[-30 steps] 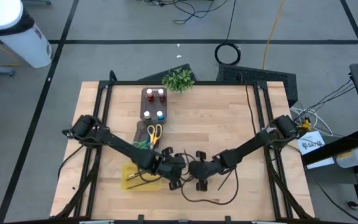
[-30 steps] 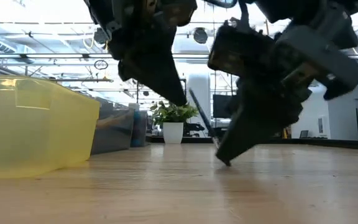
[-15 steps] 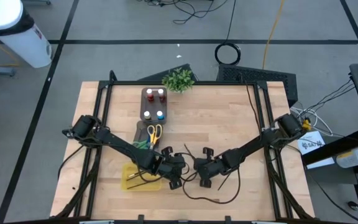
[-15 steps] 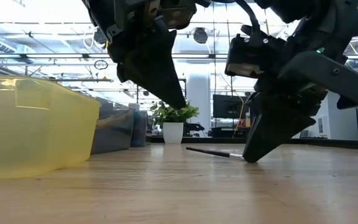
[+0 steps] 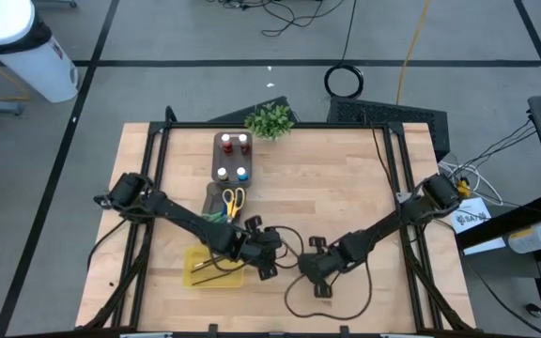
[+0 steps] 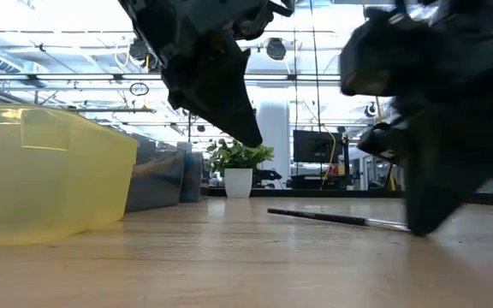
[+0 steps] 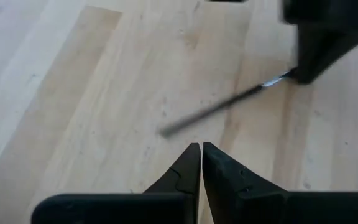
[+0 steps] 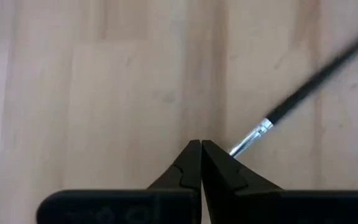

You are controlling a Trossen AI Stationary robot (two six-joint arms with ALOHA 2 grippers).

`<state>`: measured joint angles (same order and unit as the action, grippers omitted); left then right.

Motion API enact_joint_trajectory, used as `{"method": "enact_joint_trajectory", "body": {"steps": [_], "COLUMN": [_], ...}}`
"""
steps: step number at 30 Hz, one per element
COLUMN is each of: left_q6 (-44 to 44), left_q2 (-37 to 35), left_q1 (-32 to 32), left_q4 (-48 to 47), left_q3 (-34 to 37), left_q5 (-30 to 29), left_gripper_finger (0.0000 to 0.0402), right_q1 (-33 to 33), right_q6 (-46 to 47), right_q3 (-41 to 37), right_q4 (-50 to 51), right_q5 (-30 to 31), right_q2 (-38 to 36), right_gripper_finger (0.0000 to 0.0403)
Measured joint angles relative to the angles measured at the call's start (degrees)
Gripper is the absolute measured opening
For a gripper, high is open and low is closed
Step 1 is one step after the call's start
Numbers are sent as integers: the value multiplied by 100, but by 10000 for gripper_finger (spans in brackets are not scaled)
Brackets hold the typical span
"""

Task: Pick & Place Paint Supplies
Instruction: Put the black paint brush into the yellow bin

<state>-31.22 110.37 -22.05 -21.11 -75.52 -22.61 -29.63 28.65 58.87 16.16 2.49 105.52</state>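
A thin dark brush (image 6: 323, 216) with a silver ferrule lies flat on the wooden table between my two grippers; it also shows as the brush (image 7: 216, 109) in the left wrist view. My right gripper (image 8: 201, 144) is shut at the brush's ferrule end, low on the table (image 6: 422, 229). My left gripper (image 7: 201, 146) is shut and holds nothing. It hangs above the table (image 6: 255, 141), a short way from the brush's free handle end, beside the yellow tray (image 5: 212, 268). My right gripper meets the brush at its bristle end, just past the silver ferrule (image 8: 253, 135), and one finger (image 8: 219, 168) hides the very tip. The fingers slant down from above. The brush lies flat on the table, its handle (image 8: 316, 74) running away from the fingers.
The yellow tray (image 6: 41, 171) holds thin brushes. Beyond it a dark organiser tray (image 5: 233, 157) carries small bottles, with yellow scissors (image 5: 234, 200) and green scissors (image 5: 216, 218) beside it. A potted plant (image 5: 269, 120) stands at the far edge. A dark cable (image 5: 332, 299) loops near the right gripper.
The right gripper has moved right and slightly toward the table's near edge, sinking to the surface. The brush, which slanted up from its fingers a second ago, has tipped down flat and been drawn along the table with the gripper. The left gripper has stayed put.
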Motion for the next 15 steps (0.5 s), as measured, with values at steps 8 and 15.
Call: {"method": "enact_joint_trajectory", "body": {"steps": [8,15], "left_q6": [-57,-57], "left_q2": [0,-2], "left_q1": [95,95], "left_q4": [25,33], "left_q3": [2,2], "left_q5": [0,3], "left_gripper_finger": [30,31], "right_q1": [-419,-576], "right_q6": [-41,215], "right_q3": [-35,-31], "right_q4": [626,625], "right_q5": [695,1243], "right_q2": [-429,-709], "right_gripper_finger": [0,0]}}
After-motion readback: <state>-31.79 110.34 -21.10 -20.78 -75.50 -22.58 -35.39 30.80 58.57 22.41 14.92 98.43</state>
